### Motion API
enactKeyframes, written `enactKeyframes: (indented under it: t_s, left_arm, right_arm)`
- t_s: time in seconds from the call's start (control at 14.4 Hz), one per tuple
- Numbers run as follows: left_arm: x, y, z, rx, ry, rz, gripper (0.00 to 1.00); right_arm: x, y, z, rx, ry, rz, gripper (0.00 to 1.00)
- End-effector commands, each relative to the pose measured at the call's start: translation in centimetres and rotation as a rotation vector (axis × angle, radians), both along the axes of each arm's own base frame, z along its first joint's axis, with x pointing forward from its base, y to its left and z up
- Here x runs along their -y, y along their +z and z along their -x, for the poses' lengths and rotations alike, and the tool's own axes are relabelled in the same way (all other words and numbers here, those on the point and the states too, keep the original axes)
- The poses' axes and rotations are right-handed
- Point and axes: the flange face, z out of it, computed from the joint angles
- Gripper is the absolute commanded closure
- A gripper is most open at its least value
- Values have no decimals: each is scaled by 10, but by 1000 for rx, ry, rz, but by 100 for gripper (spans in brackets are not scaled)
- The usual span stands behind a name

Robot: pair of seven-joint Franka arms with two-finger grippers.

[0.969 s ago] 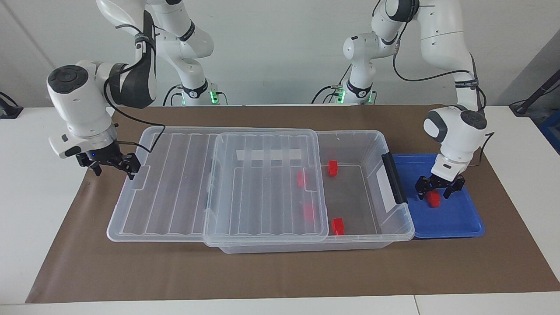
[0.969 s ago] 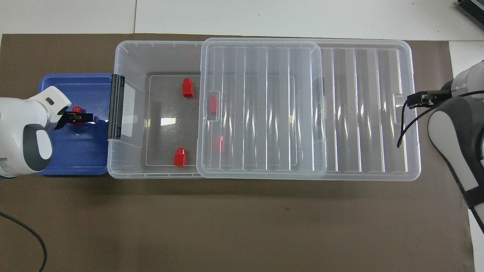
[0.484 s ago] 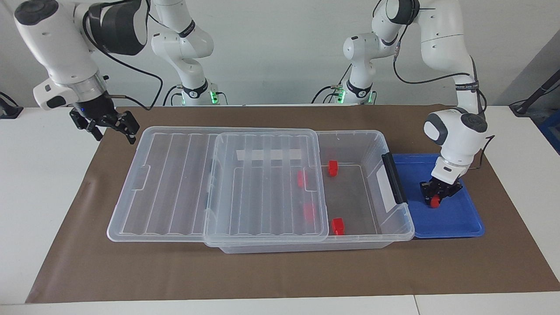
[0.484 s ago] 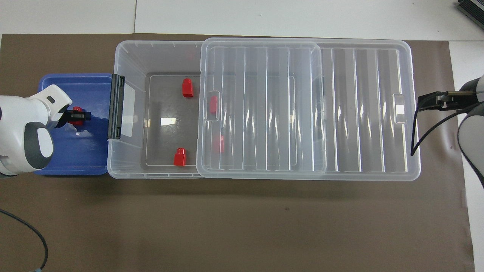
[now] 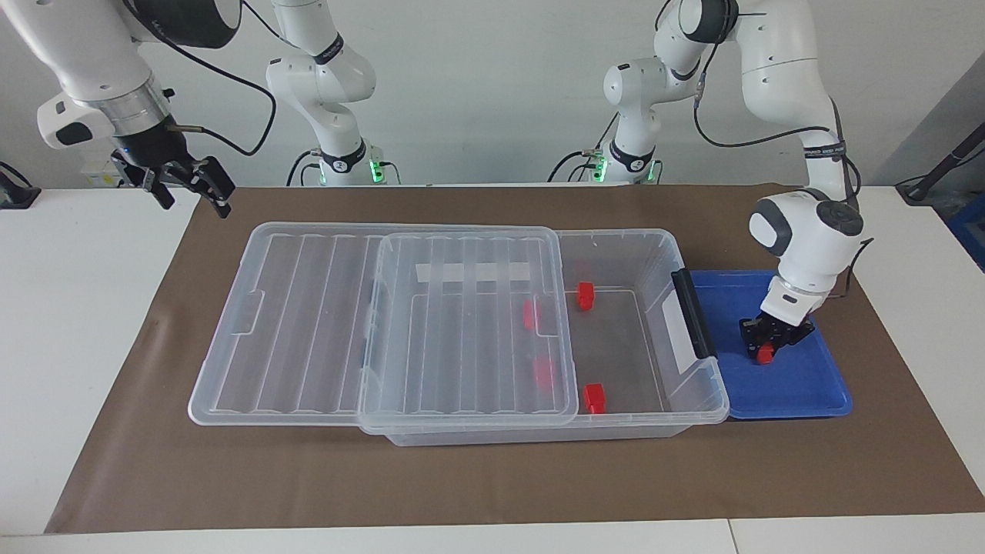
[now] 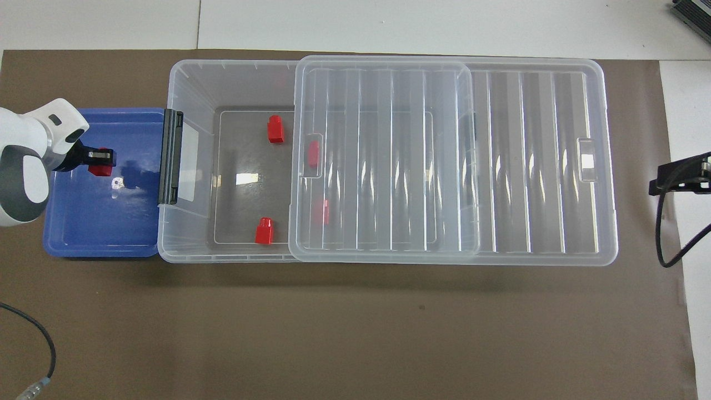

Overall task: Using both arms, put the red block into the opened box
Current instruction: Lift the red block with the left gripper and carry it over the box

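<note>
Up over the white tabletop (image 5: 77,346) at the right arm's end, just off the edge of the brown mat (image 5: 462,485): right tool (image 5: 196,201), jaws spread wide, gripping nothing, arm waiting.

On the mat, lengthwise between the two arms: clear box (image 5: 616,235), ribbed lid (image 5: 462,323) slid toward the right arm's end and overhanging there, so only the left arm's end of the box uncovered. Black handle (image 5: 692,312) on that uncovered end wall.

Inside the box, on its floor, from the robots outward:
- near block (image 5: 585,295), red, lying on its side in the uncovered part, beside the lid's edge.
- first covered block (image 5: 529,314), red, dimmed through the lid, just under the lid's edge.
- second covered block (image 5: 544,373), likewise dim under the lid, farther from the robots.
- far block (image 5: 593,397), red, in the uncovered part, near the box wall farthest from the robots.

Just beside the handle end of the box, toward the left arm's end of the tabletop: shallow blue tray (image 5: 808,385).

Over the tray: left tool (image 5: 772,344), pointing down, fingers pinched tight on the red block (image 5: 764,354), block raised slightly clear of the tray floor, well apart from the four in the box and outside the box.
</note>
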Motion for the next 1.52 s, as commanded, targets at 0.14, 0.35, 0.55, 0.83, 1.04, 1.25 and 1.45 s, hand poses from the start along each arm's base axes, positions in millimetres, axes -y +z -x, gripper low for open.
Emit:
enactKeyframes:
  t_s: [0.14,0.35,0.55,0.83,1.04,1.25,1.45]
  left_arm:
    - [13,63,-9,-70,38,66,100]
    - [32,122,3,-73,158,182,100]
    - [81,173,16,-133,231,180,100]
    - [143,209,35,-118,306,191,100]
    - [203,211,41,-86,336,155,100]
    - [228,212,42,-43,356,170,100]
    - [251,188,45,-17,312,127,100]
  right_arm:
    - [-8,0,3,-4,9,5,0]
    - [-33,0,1,-3,42,7,0]
    - [-41,0,1,-4,59,6,0]
    - [-42,0,1,-3,70,5,0]
    - [-42,0,1,-3,70,5,0]
    - [-42,0,0,-3,70,5,0]
    - [-41,0,1,-3,67,5,0]
